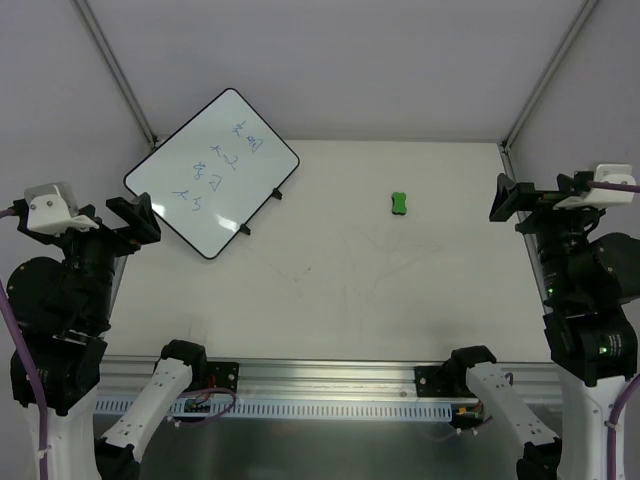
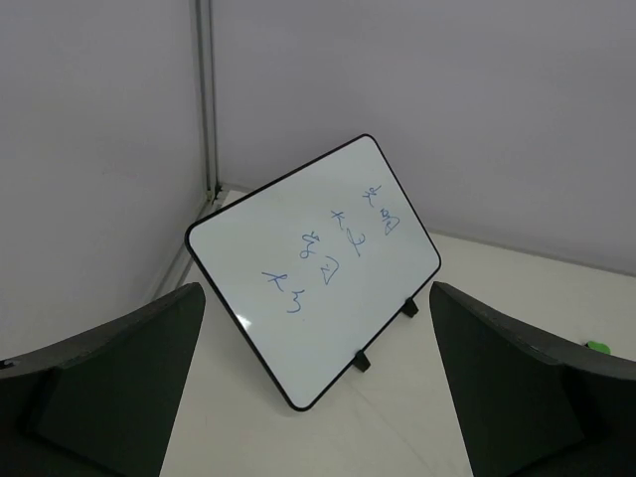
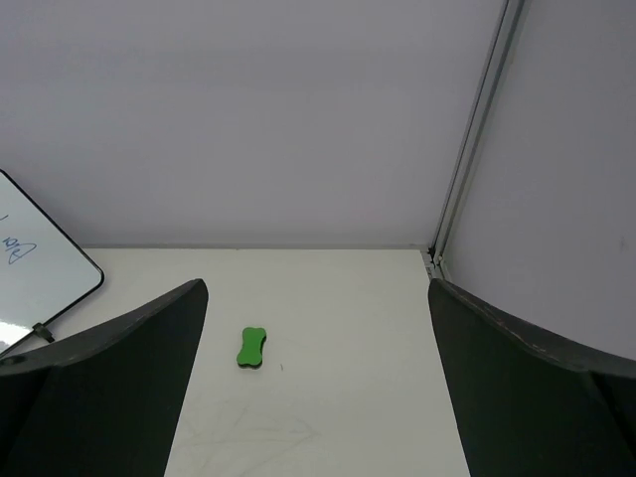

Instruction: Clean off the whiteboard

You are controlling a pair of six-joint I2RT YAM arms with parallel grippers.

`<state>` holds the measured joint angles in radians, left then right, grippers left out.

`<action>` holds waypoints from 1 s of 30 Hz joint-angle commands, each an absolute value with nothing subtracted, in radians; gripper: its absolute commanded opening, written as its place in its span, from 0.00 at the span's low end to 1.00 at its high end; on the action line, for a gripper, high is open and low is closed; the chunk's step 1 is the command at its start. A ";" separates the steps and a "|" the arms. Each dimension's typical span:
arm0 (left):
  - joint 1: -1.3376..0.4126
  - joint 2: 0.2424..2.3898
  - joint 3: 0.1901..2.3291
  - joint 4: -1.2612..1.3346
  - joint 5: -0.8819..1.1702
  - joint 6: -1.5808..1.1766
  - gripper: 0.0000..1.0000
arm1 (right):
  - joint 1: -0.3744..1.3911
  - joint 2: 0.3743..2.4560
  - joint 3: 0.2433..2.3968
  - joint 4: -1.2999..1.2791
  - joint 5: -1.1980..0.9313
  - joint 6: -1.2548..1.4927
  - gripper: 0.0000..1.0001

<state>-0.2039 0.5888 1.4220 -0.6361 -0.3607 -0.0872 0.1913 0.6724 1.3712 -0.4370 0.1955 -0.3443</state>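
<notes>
The whiteboard (image 1: pixel 212 172) lies at the table's far left, turned at an angle, with blue handwriting on it; the left wrist view shows the whiteboard (image 2: pixel 316 266) on small black feet. A small green eraser block (image 1: pixel 399 203) rests on the table right of centre, and the eraser (image 3: pixel 252 348) shows ahead of the right jaws. My left gripper (image 1: pixel 132 222) hovers open by the board's near left edge, empty. My right gripper (image 1: pixel 512 200) stands open at the right side, well right of the eraser, holding nothing.
White enclosure walls with metal corner posts (image 1: pixel 115 70) close in the table at the back and sides. An aluminium rail (image 1: pixel 330 385) with the arm bases runs along the near edge. Faint scuff marks (image 1: pixel 340 265) cross the table's middle.
</notes>
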 commanded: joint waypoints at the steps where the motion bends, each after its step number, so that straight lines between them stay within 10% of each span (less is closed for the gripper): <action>1: -0.212 0.604 1.410 -0.620 -0.342 -0.063 0.99 | 0.189 0.693 1.396 -0.376 0.164 -0.341 0.99; 20: -0.192 1.020 1.454 -0.614 -0.247 -0.075 0.99 | 0.190 0.905 1.180 -0.282 -0.376 -0.022 0.99; 30: 0.236 1.345 1.603 -0.557 0.119 -0.273 0.99 | 0.189 1.022 1.137 -0.285 -0.474 -0.015 0.99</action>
